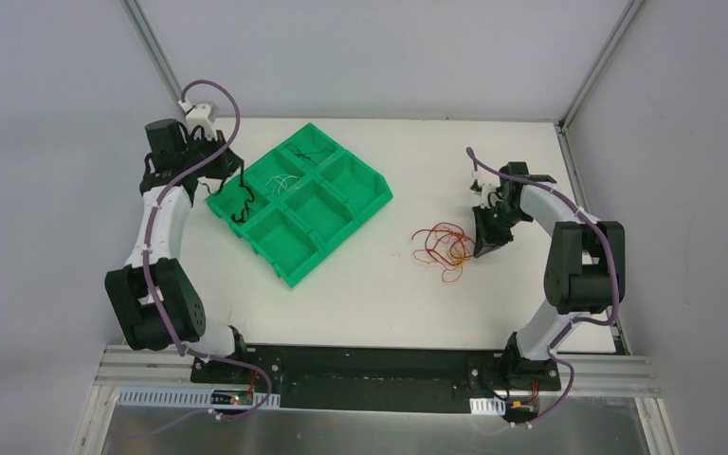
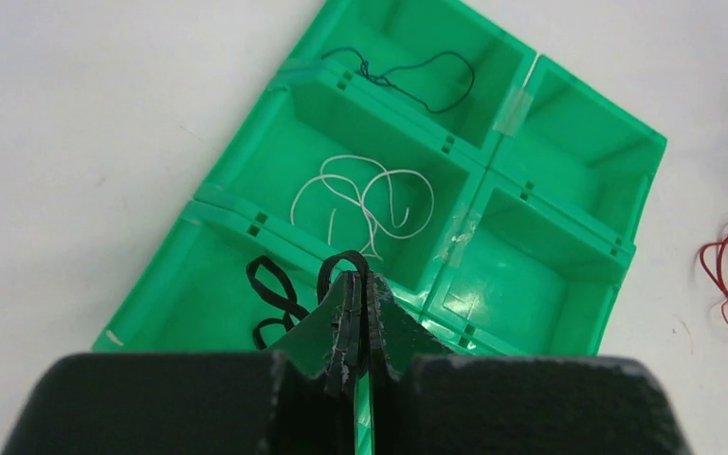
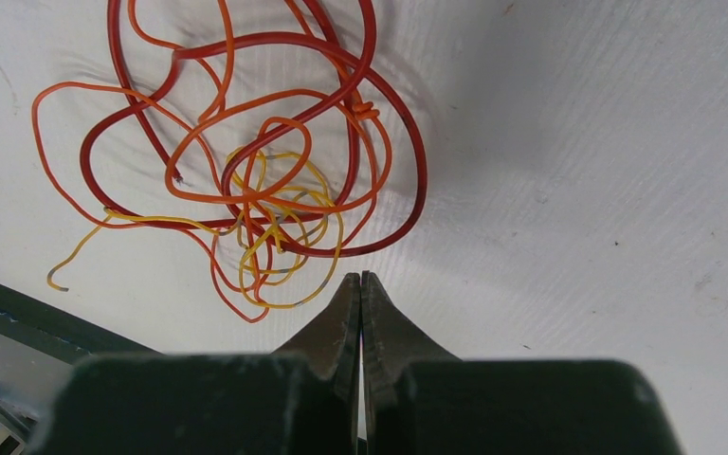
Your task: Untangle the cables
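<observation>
A tangle of red, orange and yellow cables (image 1: 441, 246) (image 3: 246, 180) lies on the white table right of centre. My right gripper (image 1: 489, 245) (image 3: 361, 281) hangs just beside the tangle, shut, with nothing between its fingers. My left gripper (image 1: 238, 160) (image 2: 362, 277) is shut on a black cable (image 2: 341, 265), whose loops (image 2: 270, 289) trail down into the near-left compartment of the green tray (image 1: 365, 204) (image 2: 569, 332). A white cable (image 2: 365, 199) lies in a middle compartment and a thin dark cable (image 2: 417, 81) in a far one.
The green tray has several compartments; some on its right side hold nothing. Grey walls enclose the table on three sides. Purple cables run along both arms. The black base rail (image 1: 370, 365) lies along the near edge.
</observation>
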Robot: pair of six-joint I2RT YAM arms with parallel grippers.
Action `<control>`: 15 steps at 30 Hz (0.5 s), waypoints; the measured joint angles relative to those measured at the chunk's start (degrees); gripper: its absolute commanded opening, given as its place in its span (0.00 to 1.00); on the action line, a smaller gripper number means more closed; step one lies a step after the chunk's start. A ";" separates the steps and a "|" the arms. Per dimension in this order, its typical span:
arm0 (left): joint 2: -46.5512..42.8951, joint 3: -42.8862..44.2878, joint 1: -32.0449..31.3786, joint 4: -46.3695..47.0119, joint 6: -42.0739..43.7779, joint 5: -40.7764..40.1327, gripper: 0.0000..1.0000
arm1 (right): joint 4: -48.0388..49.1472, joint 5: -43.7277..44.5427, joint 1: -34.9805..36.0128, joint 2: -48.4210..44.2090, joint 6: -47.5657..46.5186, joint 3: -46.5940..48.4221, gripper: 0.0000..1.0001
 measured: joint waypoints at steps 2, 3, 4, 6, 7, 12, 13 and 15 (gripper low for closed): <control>2.40 -1.05 0.00 1.14 -0.04 1.20 0.00 | 0.00 0.00 -0.07 0.07 0.00 0.00 0.00; 3.54 -1.53 0.00 1.44 -0.09 1.95 0.00 | 0.00 0.00 -0.09 0.07 0.00 0.00 0.00; 4.42 -1.95 0.00 1.81 -0.15 2.29 0.00 | 0.00 0.00 -0.11 0.07 0.00 0.00 0.00; 6.73 -2.69 0.00 2.29 -0.17 3.52 0.00 | 0.00 0.00 -0.13 0.09 0.00 0.00 0.00; 7.54 -2.93 0.00 2.60 -0.13 3.89 0.00 | 0.00 0.00 -0.15 0.11 0.00 0.00 0.00; 11.17 -4.15 0.00 3.19 1.86 6.47 0.00 | -0.17 0.00 -0.22 0.11 -0.02 0.00 0.00; 11.82 -4.15 0.00 3.15 2.75 7.39 0.00 | -0.26 0.00 -0.26 0.11 -0.02 0.00 0.00; 12.55 -4.15 0.00 2.75 3.87 8.92 0.07 | -0.42 -0.02 -0.33 0.11 -0.02 0.00 0.00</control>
